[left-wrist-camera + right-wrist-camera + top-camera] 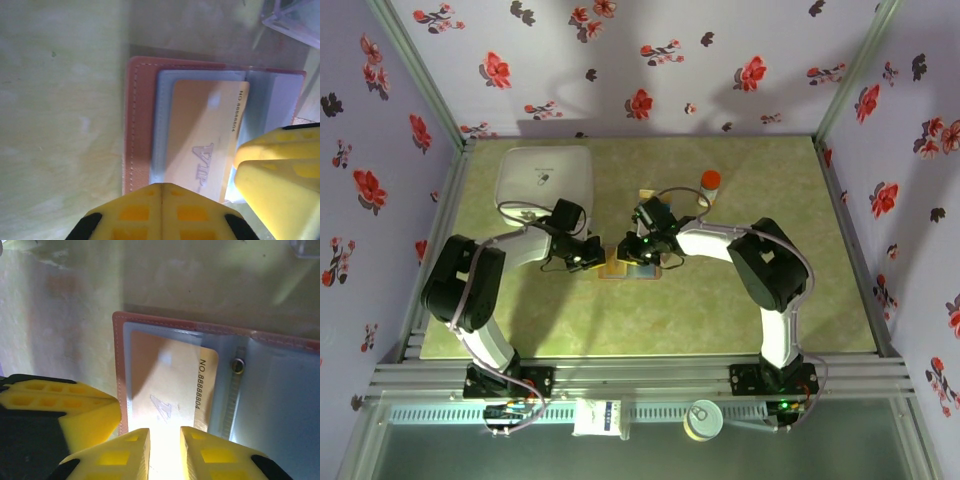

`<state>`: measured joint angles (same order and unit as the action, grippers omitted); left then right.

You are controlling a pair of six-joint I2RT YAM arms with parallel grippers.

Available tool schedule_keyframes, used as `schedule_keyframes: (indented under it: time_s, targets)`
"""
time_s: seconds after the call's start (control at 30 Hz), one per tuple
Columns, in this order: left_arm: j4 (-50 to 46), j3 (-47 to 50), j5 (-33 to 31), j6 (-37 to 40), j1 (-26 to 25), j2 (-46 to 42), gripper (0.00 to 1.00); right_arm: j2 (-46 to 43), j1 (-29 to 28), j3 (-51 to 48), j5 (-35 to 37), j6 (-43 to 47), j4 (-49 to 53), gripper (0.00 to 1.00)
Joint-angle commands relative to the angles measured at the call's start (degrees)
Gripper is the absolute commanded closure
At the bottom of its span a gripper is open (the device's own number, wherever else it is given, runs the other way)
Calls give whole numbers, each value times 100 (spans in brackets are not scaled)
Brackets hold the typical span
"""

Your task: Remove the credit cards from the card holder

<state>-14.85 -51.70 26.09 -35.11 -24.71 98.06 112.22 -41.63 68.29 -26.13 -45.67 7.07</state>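
Note:
The card holder lies open on the table, tan leather rim around blue-grey pockets; it sits mid-table between both arms. A pale yellow credit card marked VIP rests in its left pocket, partly drawn out. My left gripper is shut, fingertips together over the holder's near edge, with nothing visibly between them. My right gripper hovers over the same card and holder; its fingers stand a narrow gap apart, the card's near end showing between them. Any other cards are hidden.
A big white square container stands at the back left and an orange-capped bottle at the back centre. A clear plastic tray lies just beyond the holder. The two grippers are almost touching.

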Motion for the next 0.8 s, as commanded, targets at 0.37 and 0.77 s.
schedule_keyframes:
  time_s: [0.37,0.77]
  targets:
    - [66,67,44,167,106,136,97,171,23,213,322,220,782,77]
    - [38,-77,181,-8,99,-146,97,-343,23,66,300,277,638,75]
